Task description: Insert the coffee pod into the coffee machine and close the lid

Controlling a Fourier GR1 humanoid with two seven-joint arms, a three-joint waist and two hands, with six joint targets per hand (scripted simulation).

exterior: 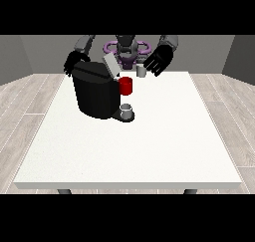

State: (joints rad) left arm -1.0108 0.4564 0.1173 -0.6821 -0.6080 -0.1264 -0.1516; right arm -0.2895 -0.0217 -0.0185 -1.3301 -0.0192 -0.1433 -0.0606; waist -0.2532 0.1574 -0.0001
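- The room has grey walls and a floor of pale wood planks; a large white table (149,151) fills the middle, and the robot (127,49) stands behind its far edge, at 12 o'clock.
- A black coffee machine (94,91) stands on the table's far left part, at about 11 o'clock from the table's centre.
- Its grey lid (111,65) is tilted up and open at the machine's top right.
- A red part (126,85) shows at the machine's right side, under the lid; whether this is the coffee pod I cannot tell.
- A small grey cup (126,110) stands on the machine's base, directly below the red part.
- A small grey piece is near the far edge, at 1 o'clock from the machine.
- The hand at the view's right (158,60) is beside this piece; whether it holds the piece I cannot tell.
- The hand at the view's left (71,64) is behind the machine's top left corner, which partly hides it; I cannot tell how its fingers lie.
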